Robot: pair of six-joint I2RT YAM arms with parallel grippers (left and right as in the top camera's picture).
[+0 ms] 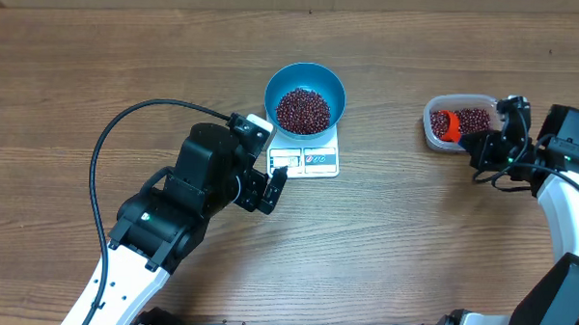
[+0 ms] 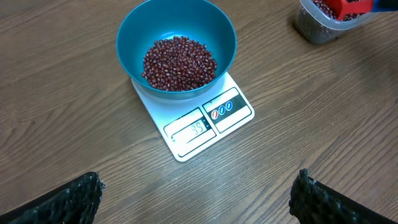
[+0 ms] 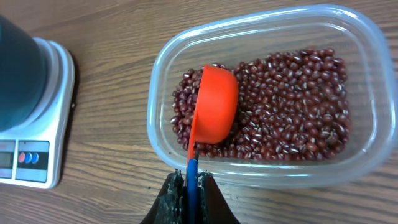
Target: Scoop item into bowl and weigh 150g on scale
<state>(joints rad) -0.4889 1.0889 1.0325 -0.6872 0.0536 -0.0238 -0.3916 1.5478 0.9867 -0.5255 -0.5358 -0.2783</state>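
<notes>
The right gripper (image 3: 190, 186) is clamped tight on the thin blue handle of the orange scoop (image 3: 214, 106), and the scoop's cup is dug into the beans (image 3: 292, 106) in the clear tub (image 3: 157, 134). Over on the scale (image 2: 211, 121), the blue bowl (image 2: 227, 37) sits with a mound of beans inside. The left gripper (image 2: 196, 202) hangs just in front, jaws spread wide and gripping nothing.

I note my right end effector (image 3: 189, 186), bottom centre, clamped on the orange scoop (image 3: 216, 106) handle. Its cup rests on beans (image 3: 292, 106) inside the clear tub (image 3: 155, 127). The scale (image 3: 53, 124) sits at frame left.
</notes>
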